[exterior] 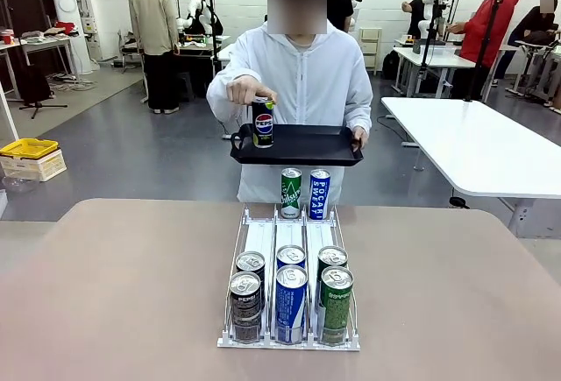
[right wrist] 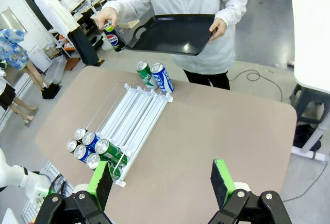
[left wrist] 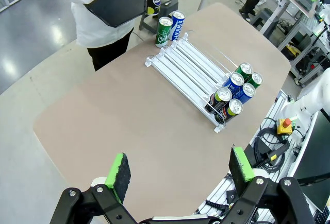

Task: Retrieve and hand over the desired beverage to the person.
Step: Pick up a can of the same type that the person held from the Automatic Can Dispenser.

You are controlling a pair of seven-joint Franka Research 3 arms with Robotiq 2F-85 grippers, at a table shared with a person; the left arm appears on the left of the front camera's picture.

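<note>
The person (exterior: 302, 70) in a white hooded jacket stands at the table's far side, one hand holding a black tray (exterior: 298, 146), the other gripping a black Pepsi can (exterior: 263, 123) by its top, beside the tray. A green can (exterior: 291, 194) and a blue Pocari Sweat can (exterior: 319, 194) stand at the far end of a white can rack (exterior: 289, 289). Several cans fill the rack's near end: black, blue and green. My left gripper (left wrist: 180, 175) is open and empty, high above the table. My right gripper (right wrist: 162, 183) is likewise open, holding nothing.
The tan table (exterior: 123, 293) is bare around the rack. A white table (exterior: 482, 149) stands to the right behind the person. Other people and workbenches are farther back. A yellow tray on a crate (exterior: 31, 158) sits on the floor at left.
</note>
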